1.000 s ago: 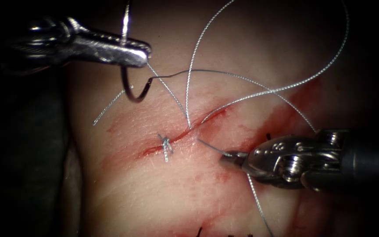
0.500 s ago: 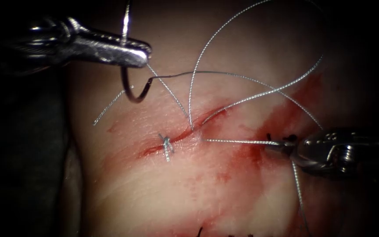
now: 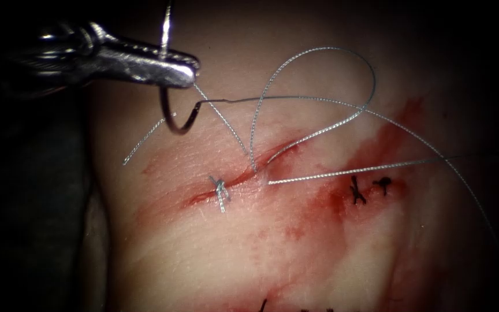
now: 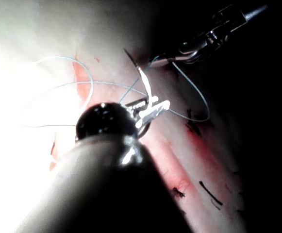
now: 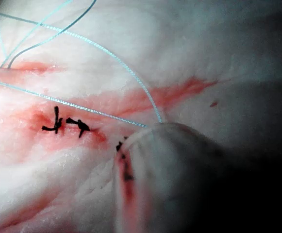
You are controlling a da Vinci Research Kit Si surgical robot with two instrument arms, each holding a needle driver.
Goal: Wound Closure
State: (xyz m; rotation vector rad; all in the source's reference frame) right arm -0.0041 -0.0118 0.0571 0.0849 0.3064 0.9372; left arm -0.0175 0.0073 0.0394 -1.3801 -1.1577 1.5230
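Note:
My left tool hangs above the tissue left of the cut, jaws shut on the curved needle about mid-curve. The needle is out of the tissue, and its thread-bearing end hooks up to the right. Thread leaves the cut and runs taut to the right. A loose loop arches above it. In the left wrist view the needle stands up from the left tool. Farther off there, the right tool is shut on the thread.
A tied knot with short ends sits on the cut's left part. Black tied stitches lie on a patch of red fluid right of the cut. More dark marks show at the near edge. A loose thread end lies below the needle.
The right tool has moved right and left the endoscope view, pulling thread through the cut. The big loop above has shrunk. The left tool and needle have stayed still.

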